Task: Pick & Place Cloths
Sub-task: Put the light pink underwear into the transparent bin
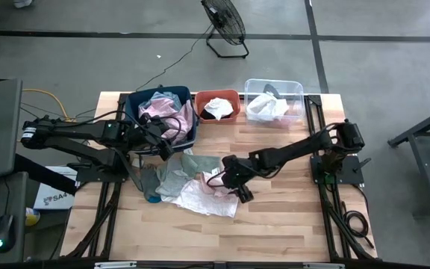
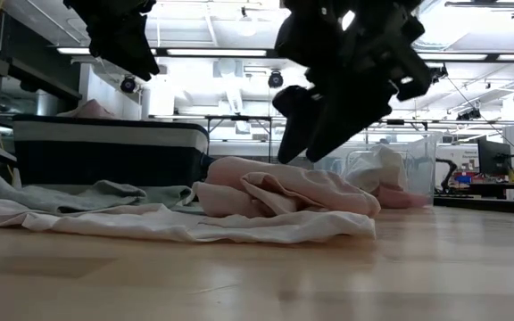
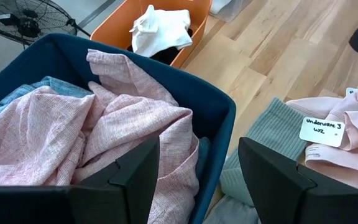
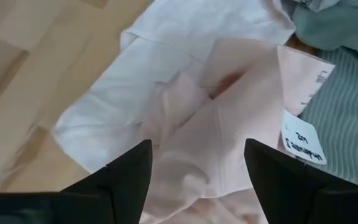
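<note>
A heap of cloths lies mid-table: a pale pink one (image 1: 213,181) with a white tag (image 4: 303,140) sits on a white one (image 1: 204,200), beside a grey-green one (image 1: 174,170). My right gripper (image 4: 197,180) hangs open just above the pale pink cloth (image 2: 293,189), fingers slanting down, touching nothing. My left gripper (image 3: 197,180) is open above the near rim of the blue bin (image 3: 219,102), which holds a pink striped cloth (image 3: 104,118) over a blue one. Nothing is between its fingers.
Along the far edge stand an orange bin (image 1: 216,95) with a white cloth over a black one, and a clear bin (image 1: 297,90) with a white cloth. A teal scrap (image 1: 151,196) lies left of the heap. Bare wood shows near the front edge (image 1: 275,224).
</note>
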